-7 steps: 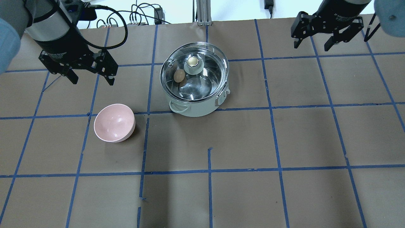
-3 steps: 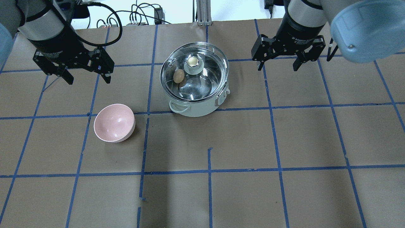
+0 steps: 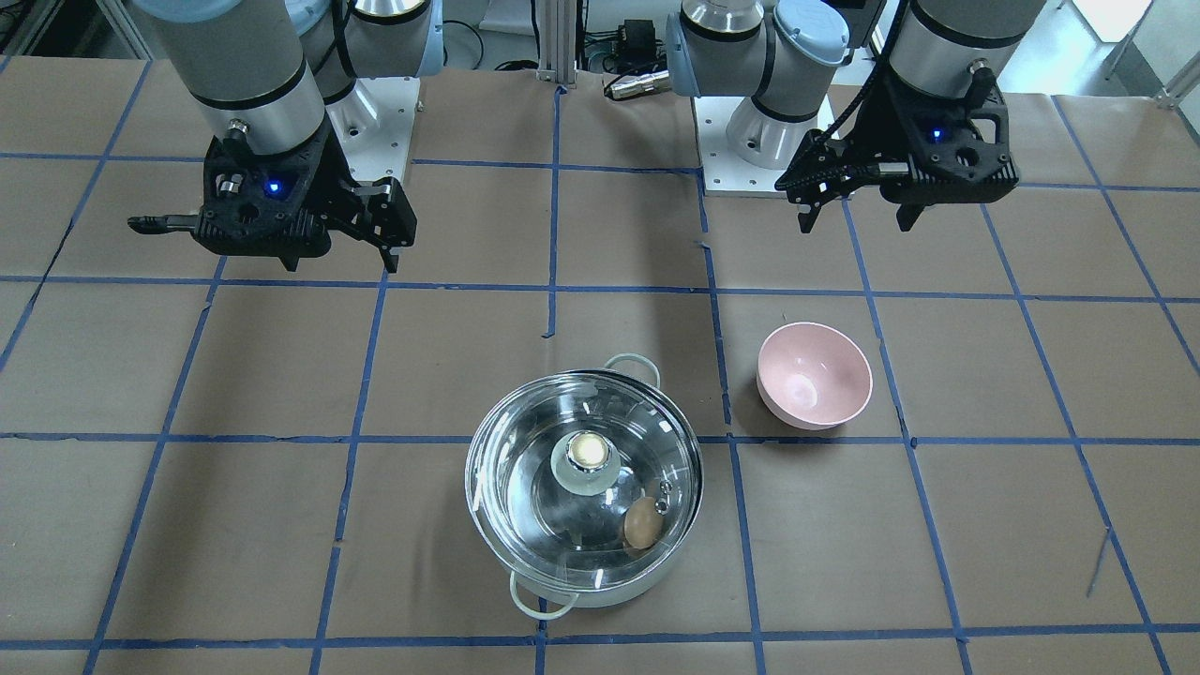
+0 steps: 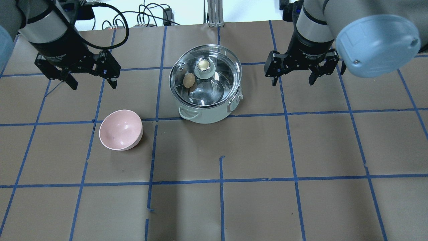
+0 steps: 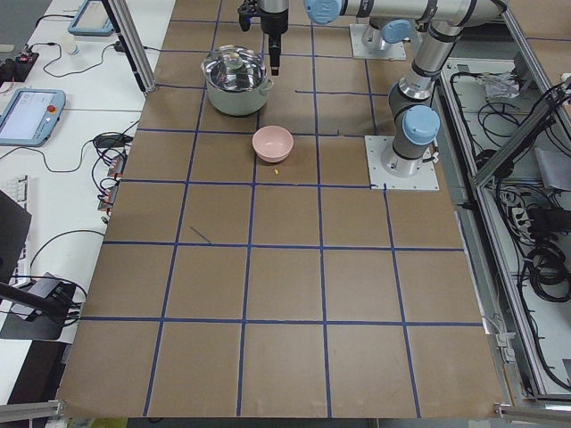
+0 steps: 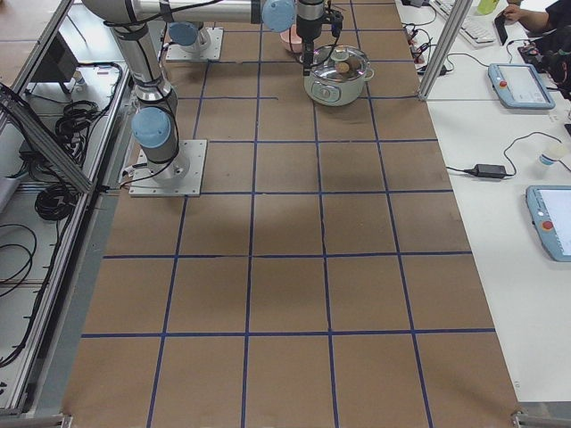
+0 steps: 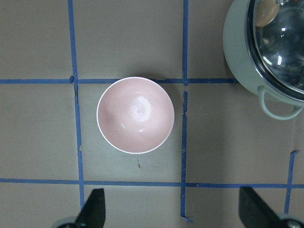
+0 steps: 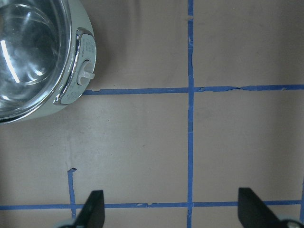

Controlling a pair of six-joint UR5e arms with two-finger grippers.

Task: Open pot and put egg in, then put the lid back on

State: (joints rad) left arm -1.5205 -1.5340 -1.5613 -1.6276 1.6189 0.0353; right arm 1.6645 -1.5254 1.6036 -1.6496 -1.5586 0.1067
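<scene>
The cream-white pot stands at the table's far middle, with the glass lid and its brassy knob on it. The tan egg shows within the lid's circle, left of the knob; I cannot tell whether it lies on the glass or under it. It also shows in the front view. My left gripper is open and empty, hanging left of the pot, behind the bowl. My right gripper is open and empty, right of the pot. The right wrist view shows the pot's side.
An empty pink bowl stands left of and nearer than the pot; it also shows in the left wrist view. Brown paper with blue tape lines covers the table. Cables lie past the far edge.
My right arm has swung left and come in beside the pot. My left gripper has shifted slightly left. Pot, lid, egg and bowl have not moved.
</scene>
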